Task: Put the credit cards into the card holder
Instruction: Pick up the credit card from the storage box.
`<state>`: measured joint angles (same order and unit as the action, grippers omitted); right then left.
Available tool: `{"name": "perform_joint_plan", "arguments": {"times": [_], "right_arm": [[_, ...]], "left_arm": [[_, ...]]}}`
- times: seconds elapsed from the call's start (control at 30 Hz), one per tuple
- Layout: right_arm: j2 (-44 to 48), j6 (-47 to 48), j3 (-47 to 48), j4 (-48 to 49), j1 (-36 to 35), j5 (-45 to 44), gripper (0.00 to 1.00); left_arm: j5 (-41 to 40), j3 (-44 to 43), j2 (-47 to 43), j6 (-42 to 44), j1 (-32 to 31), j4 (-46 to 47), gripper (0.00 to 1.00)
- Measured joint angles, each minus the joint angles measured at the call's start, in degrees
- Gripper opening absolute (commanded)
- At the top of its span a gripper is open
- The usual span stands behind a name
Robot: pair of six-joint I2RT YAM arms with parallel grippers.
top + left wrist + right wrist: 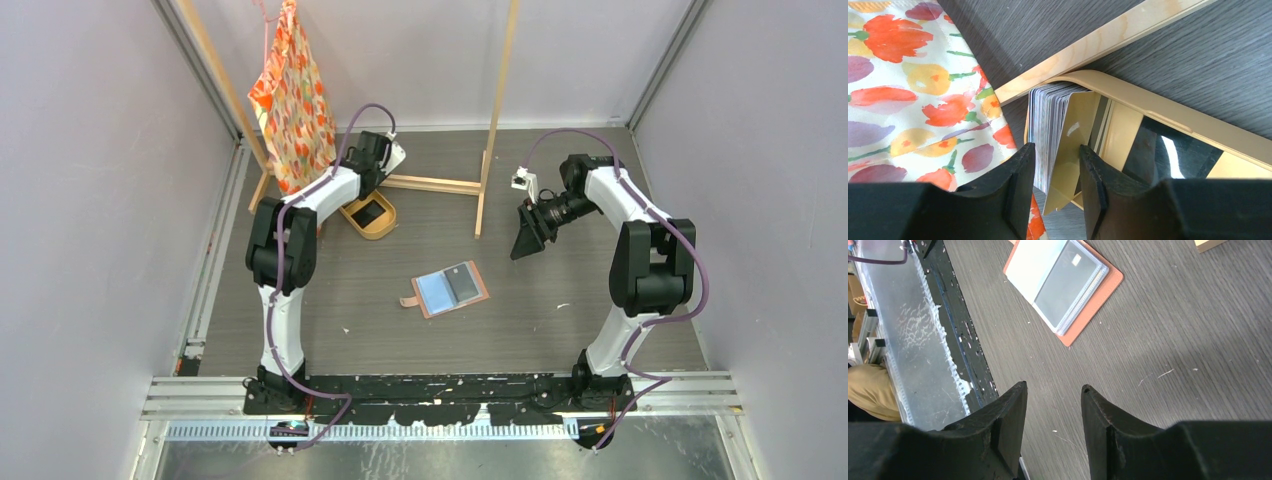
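The credit cards (1047, 125) stand as a thick stack on edge at one end of an oval tan tray (1148, 100), with a tan card (1075, 135) on the stack's outer side. My left gripper (1057, 150) has its fingers on both sides of this stack, not yet closed on it. A dark glossy card (1168, 155) lies flat in the tray. The card holder (450, 289) lies spread open mid-table, a grey card (1068, 280) in one clear pocket. My right gripper (522, 243) hovers open and empty to the holder's right, above bare table.
A flowered cloth bag (290, 100) hangs from a wooden frame (495, 120) at the back, right beside the tray (370, 215) and my left wrist. The frame's foot bar (1098, 45) runs along the tray's far side. Grey walls close in both sides.
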<state>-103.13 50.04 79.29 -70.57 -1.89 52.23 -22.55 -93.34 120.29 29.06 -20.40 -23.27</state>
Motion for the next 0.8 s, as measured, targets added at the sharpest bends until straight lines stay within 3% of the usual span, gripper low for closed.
{"name": "perform_joint_plan", "arguments": {"times": [0.37, 0.8], "right_arm": [[-0.42, 0.70, 0.00, -0.31, 0.00, 0.26, 0.49], [-0.50, 0.87, 0.02, -0.48, 0.00, 0.42, 0.49]], "left_arm": [[-0.15, 0.00, 0.00, -0.15, -0.07, 0.11, 0.46], [-0.63, 0.00, -0.09, -0.33, -0.09, 0.37, 0.45]]}}
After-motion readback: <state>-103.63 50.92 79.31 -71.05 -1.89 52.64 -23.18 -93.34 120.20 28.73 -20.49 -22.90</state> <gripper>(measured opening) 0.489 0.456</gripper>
